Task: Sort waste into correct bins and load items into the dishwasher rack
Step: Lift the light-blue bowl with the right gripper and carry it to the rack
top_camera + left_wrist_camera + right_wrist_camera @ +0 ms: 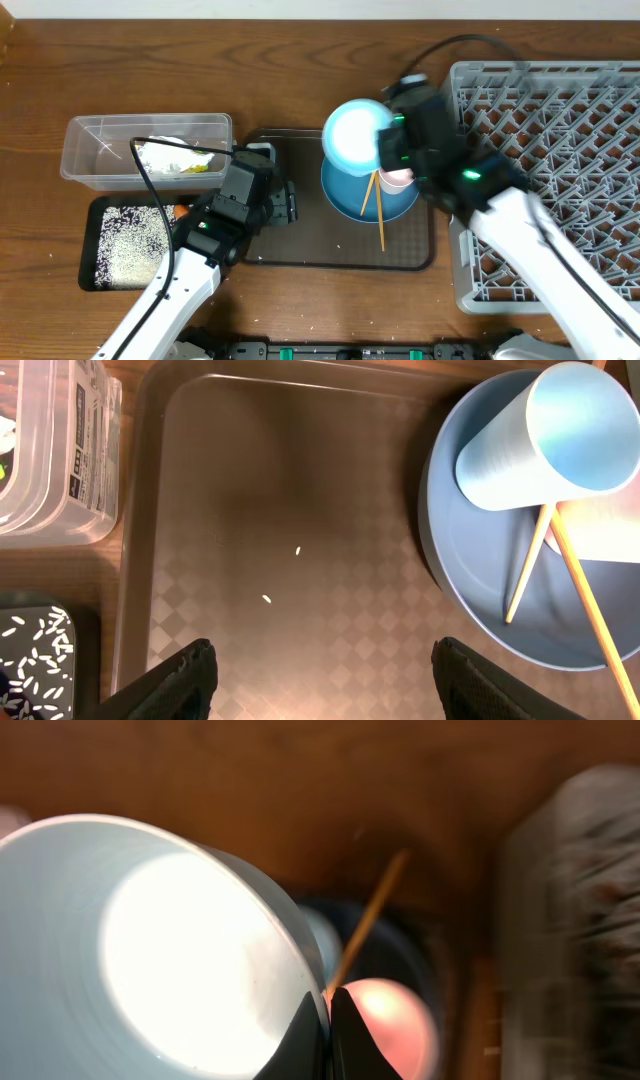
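Wooden worktop (250, 60) carries everything. The light blue bowl (352, 135) sits tilted over the large blue plate (345, 198), its rim pinched between the closed fingers of the right hand (327, 1030). Beside it on the plate are the white-pink cup (398, 180) and the two chopsticks (379, 215).

The dishwasher rack (560, 130) to the right looks bare, so loading seems only to be starting. Sorting looks further on: the wrapper (170, 158) lies in the clear tub (90, 150) and rice (130, 245) covers the black tray (90, 245), though two stray grains (298, 550) lie on the brown serving tray (250, 480). The left hand (320, 685) hovers open above it.
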Motion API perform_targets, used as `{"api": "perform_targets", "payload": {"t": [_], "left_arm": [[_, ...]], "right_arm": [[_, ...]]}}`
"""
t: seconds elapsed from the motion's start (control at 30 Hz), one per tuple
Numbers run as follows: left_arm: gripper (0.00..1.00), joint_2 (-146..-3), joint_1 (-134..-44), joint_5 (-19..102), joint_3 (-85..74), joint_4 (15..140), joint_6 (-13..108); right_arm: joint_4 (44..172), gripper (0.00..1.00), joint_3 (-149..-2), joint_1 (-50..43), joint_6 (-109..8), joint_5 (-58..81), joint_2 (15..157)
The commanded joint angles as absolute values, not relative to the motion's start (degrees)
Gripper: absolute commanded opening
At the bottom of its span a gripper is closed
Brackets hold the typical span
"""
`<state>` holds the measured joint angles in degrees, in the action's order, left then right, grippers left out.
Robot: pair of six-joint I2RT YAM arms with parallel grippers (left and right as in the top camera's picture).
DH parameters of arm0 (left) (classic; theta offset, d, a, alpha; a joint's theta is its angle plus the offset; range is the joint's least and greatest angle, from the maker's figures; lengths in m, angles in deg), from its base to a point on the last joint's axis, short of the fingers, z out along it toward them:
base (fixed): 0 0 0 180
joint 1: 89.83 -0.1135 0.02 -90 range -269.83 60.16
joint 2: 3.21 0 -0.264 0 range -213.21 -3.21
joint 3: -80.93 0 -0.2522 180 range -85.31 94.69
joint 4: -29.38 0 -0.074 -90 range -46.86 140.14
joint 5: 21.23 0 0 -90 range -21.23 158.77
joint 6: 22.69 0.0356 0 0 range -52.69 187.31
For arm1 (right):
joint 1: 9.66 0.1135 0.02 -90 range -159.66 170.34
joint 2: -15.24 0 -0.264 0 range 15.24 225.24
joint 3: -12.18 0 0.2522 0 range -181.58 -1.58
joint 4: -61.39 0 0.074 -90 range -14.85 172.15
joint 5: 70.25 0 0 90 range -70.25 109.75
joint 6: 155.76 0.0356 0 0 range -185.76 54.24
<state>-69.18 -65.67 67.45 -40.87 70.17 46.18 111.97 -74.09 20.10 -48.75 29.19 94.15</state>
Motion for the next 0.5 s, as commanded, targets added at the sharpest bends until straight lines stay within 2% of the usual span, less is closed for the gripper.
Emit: {"api": "perform_targets", "payload": {"t": [0.0, 0.03, 0.1, 0.47], "left_arm": [[0.73, -68.51, -65.58, 67.86, -40.08, 70.28, 46.31], [0.79, -68.51, -65.58, 67.86, -40.08, 70.28, 46.31], [0.82, -68.53, -65.58, 67.86, -40.08, 70.28, 46.29], [0.82, -68.53, -65.58, 67.86, -40.08, 70.3, 46.29]], "right_arm": [[113.59, 0.01, -75.53, 15.66, -53.73, 34.48, 88.51], [113.96, 0.01, -75.53, 14.61, -54.63, 36.14, 87.38], [114.49, 0.01, -75.53, 11.81, -57.08, 40.14, 84.56], [112.45, 0.01, -75.44, -3.81, -71.06, 63.89, 79.6]]}}
